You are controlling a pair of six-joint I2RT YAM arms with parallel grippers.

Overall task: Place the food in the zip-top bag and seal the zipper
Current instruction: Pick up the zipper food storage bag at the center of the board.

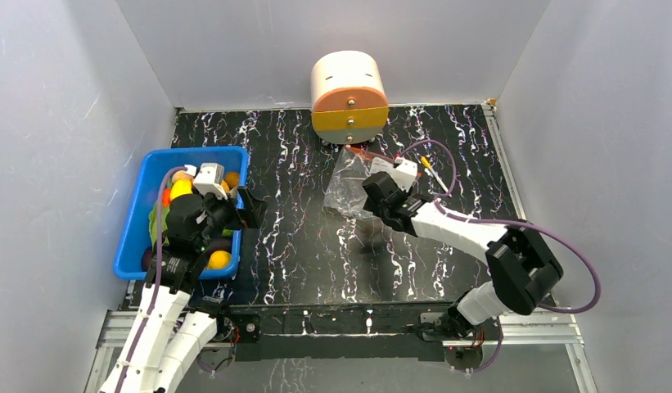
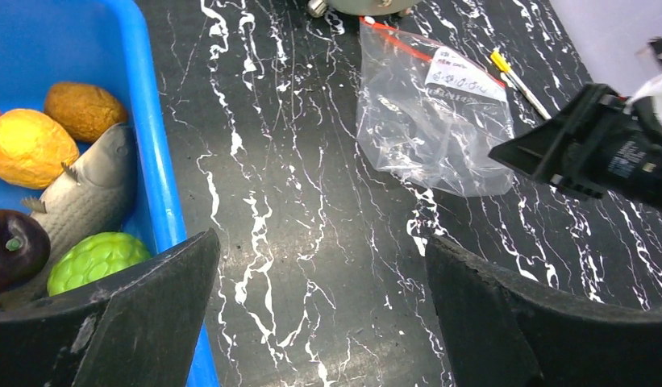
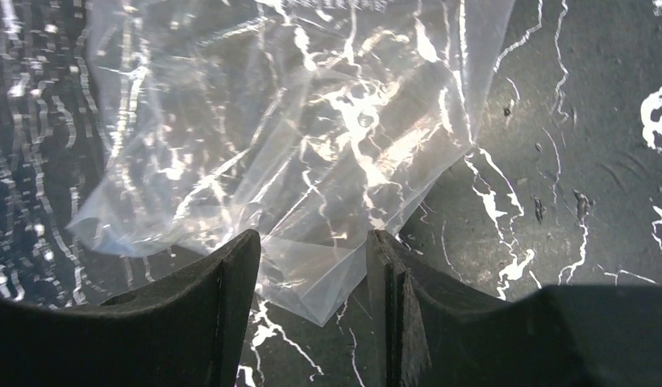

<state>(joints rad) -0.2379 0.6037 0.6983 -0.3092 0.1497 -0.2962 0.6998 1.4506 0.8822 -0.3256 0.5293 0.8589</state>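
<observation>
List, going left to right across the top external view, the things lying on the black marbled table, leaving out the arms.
In order: blue plastic bin → clear crinkly zip-top bag → thin yellow-tipped stick. The round cream-and-orange container sits directly behind the bag, so it is left out.

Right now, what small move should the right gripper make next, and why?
Probably lower the right gripper to the clear crinkly plastic bag: its corner lies below the fingers, which stand apart. The toy food sits in the blue plastic bin.
</observation>
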